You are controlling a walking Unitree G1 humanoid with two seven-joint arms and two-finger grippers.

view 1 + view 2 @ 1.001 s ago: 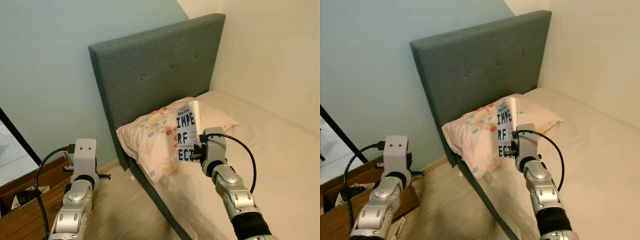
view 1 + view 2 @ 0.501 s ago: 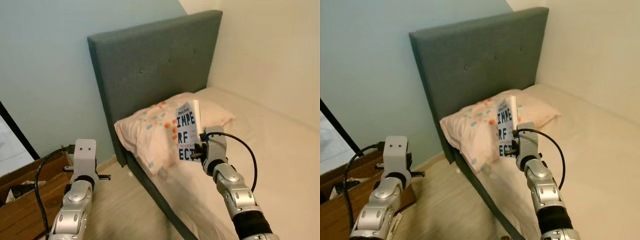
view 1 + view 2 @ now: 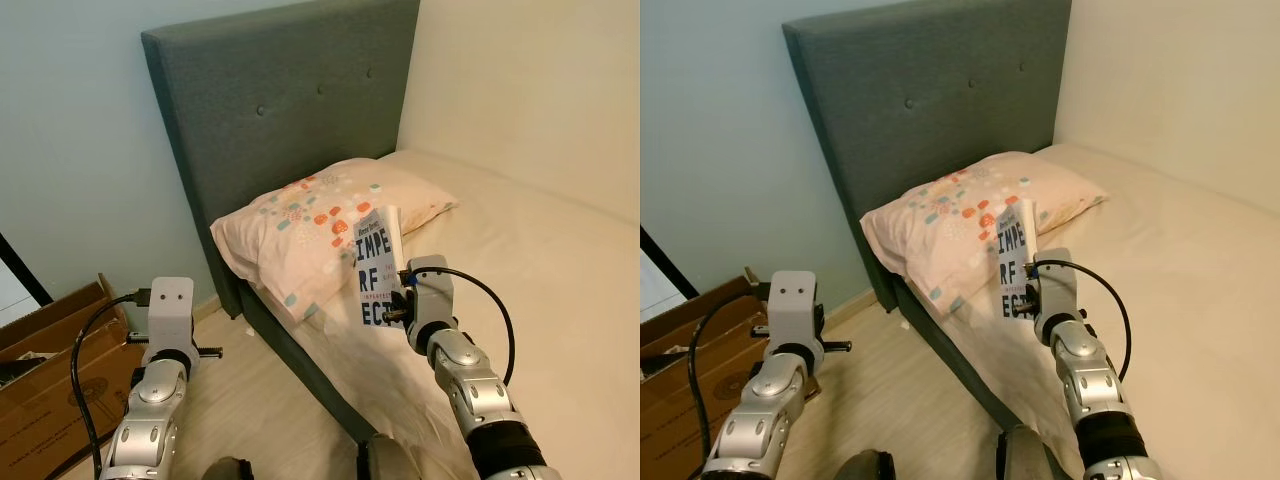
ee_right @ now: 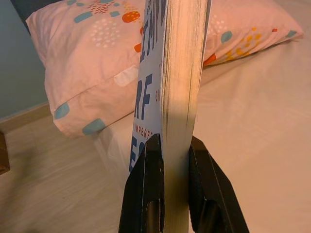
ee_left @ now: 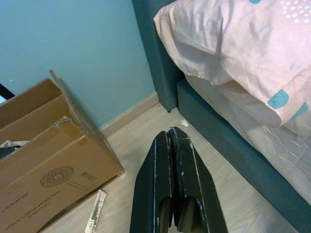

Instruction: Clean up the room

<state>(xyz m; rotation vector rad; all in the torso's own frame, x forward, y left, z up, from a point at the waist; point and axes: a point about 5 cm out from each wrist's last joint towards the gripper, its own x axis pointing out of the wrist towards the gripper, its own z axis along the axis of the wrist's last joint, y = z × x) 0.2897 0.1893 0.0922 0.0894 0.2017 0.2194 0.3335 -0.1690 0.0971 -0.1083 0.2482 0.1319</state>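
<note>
Right wrist view: the right gripper (image 4: 176, 160) is clamping the book (image 4: 176, 87) upright by its lower edge, above the bed (image 3: 560, 260) edge near the pillow (image 3: 310, 220); left gripper (image 5: 174, 187) is hanging closed over the floor (image 5: 146, 145), beside the cardboard box (image 5: 48, 145); judging: keeping squeeze firm while carrying.

Clamped between the black fingers (image 4: 148, 194) of the right gripper (image 4: 172, 167), the book (image 3: 378, 265) has a white cover with bold dark-blue lettering and cream page edges. Just beyond it, the pale pink pillow (image 3: 310, 215) carries orange, teal and yellow blotches. Behind stands a dark grey-teal headboard (image 3: 270, 110). Beside the black left gripper (image 5: 174, 182), a brown cardboard box (image 5: 46, 160) stands against a light blue wall (image 5: 73, 43).
</note>
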